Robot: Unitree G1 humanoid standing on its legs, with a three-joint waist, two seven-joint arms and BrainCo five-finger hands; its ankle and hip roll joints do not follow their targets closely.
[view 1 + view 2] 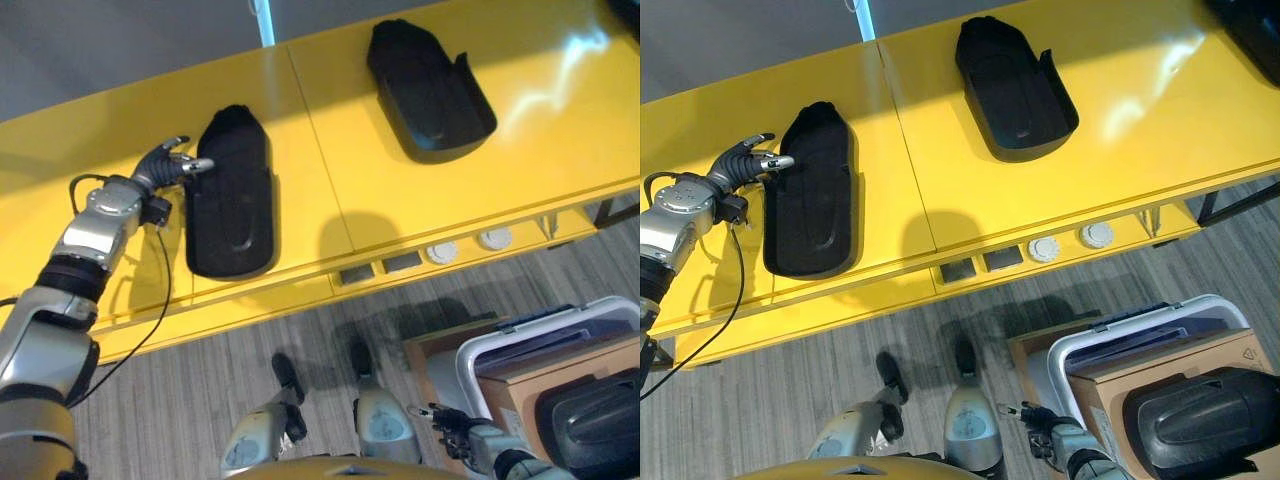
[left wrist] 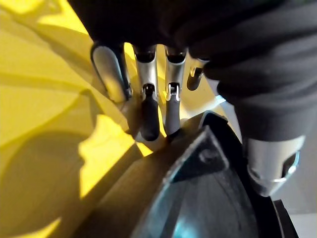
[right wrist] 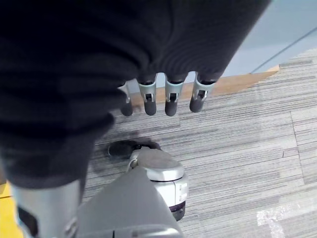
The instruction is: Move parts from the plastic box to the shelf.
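Observation:
A long black moulded part (image 1: 232, 195) lies on the yellow shelf (image 1: 420, 205) at the left. My left hand (image 1: 165, 165) rests at that part's upper left rim, open. In the left wrist view its fingers (image 2: 148, 106) touch the rim of the black part (image 2: 198, 198), with the thumb (image 2: 270, 163) held apart above it. A second black part (image 1: 430, 90) lies further right on the shelf. At the lower right stands the white-rimmed plastic box (image 1: 480, 350) with another black part (image 1: 1200, 420) in it. My right hand (image 1: 455, 425) hangs low beside the box, open and holding nothing.
A brown cardboard sheet (image 1: 1170, 370) sits in the box behind the part. Two white round discs (image 1: 442, 252) lie on the shelf's lower ledge. One more black part (image 1: 1250, 25) shows at the far right of the shelf. Grey carpet floor (image 3: 237, 139) lies between shelf and box.

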